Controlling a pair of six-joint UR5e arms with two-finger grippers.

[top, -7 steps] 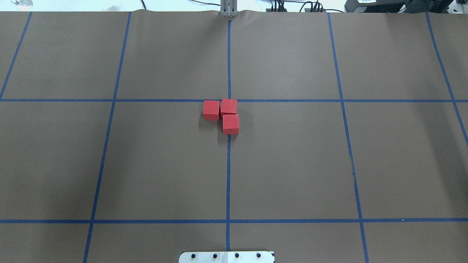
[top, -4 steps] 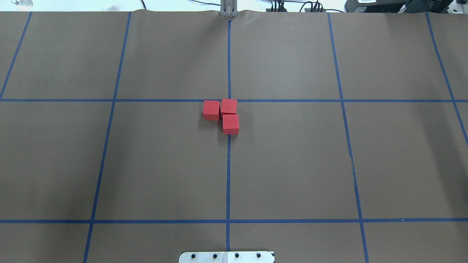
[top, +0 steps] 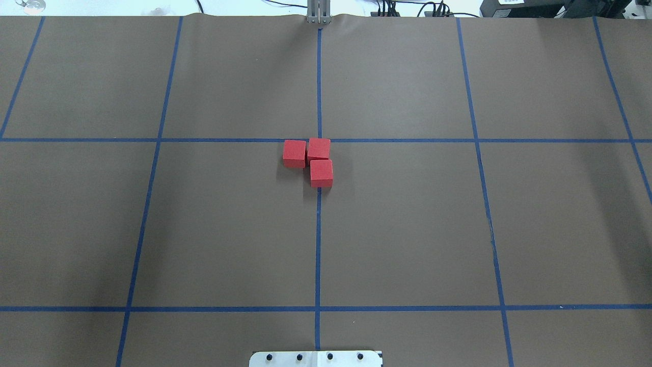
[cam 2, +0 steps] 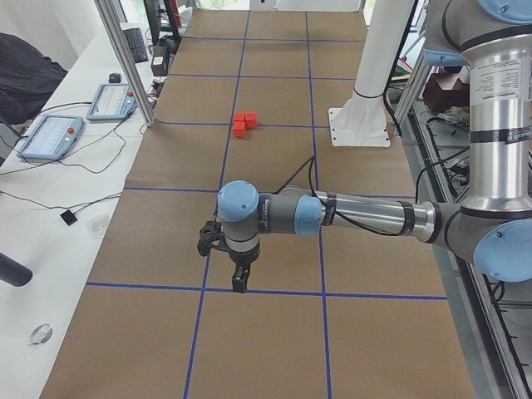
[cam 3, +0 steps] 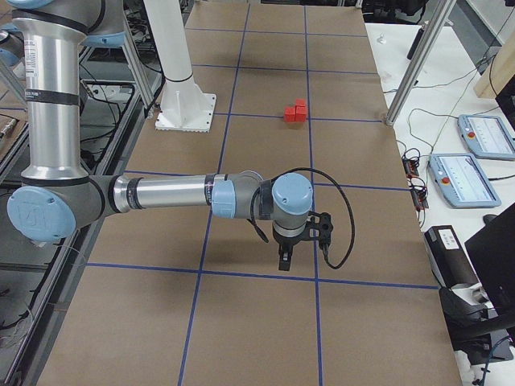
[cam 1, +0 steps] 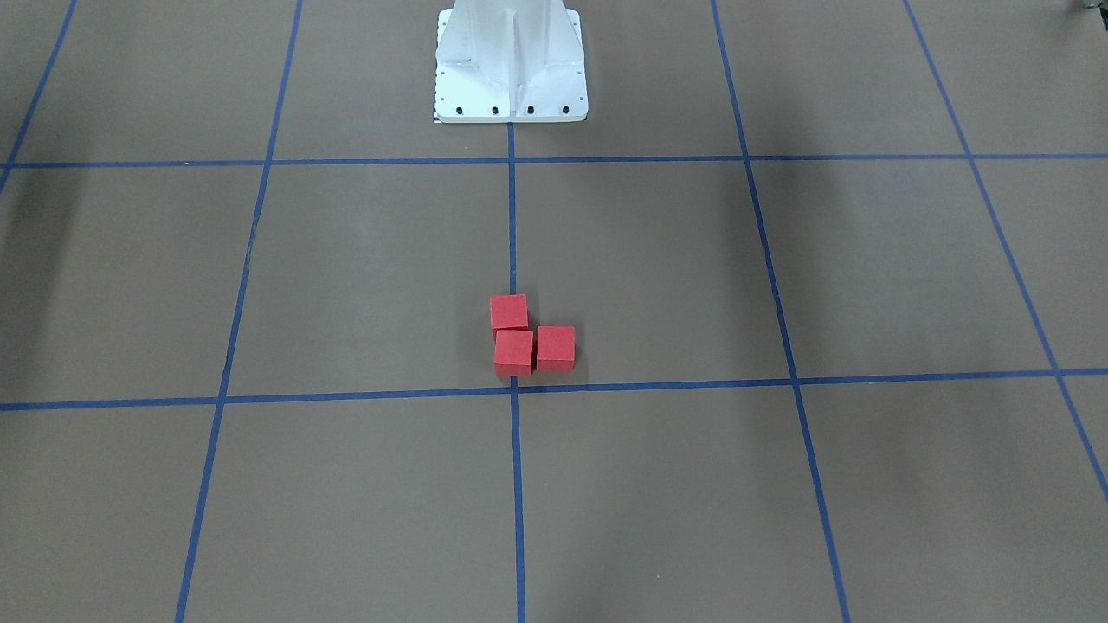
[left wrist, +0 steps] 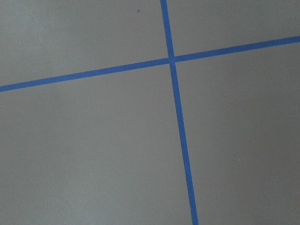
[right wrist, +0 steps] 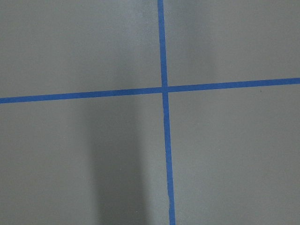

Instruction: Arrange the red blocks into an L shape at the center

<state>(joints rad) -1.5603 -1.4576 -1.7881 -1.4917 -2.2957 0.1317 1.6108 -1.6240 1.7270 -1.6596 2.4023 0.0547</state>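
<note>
red blocks (top: 319, 149) are seen touching in an l shape at the ctr crossing of the blue tape grid (top: 318, 239). l gripper (cam 2: 238, 281) and r gripper (cam 3: 284, 260) are held over the table (top: 407, 229), well apart from the blocks; whether either claw is spread can't be told.

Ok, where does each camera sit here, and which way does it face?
Front-facing: across the table, steeply down toward the robot; red blocks central, base mount at top.
Overhead: behind the robot, forward and down; only the base mount's edge.
Exterior left: table's end, along it; left arm, left gripper near.
Exterior right: opposite end; right arm, right gripper near.
Left wrist: down on a blue tape crossing; no body.
Right wrist: down on a second tape crossing; no body.
Shared: all four exterior views show the blocks.
</note>
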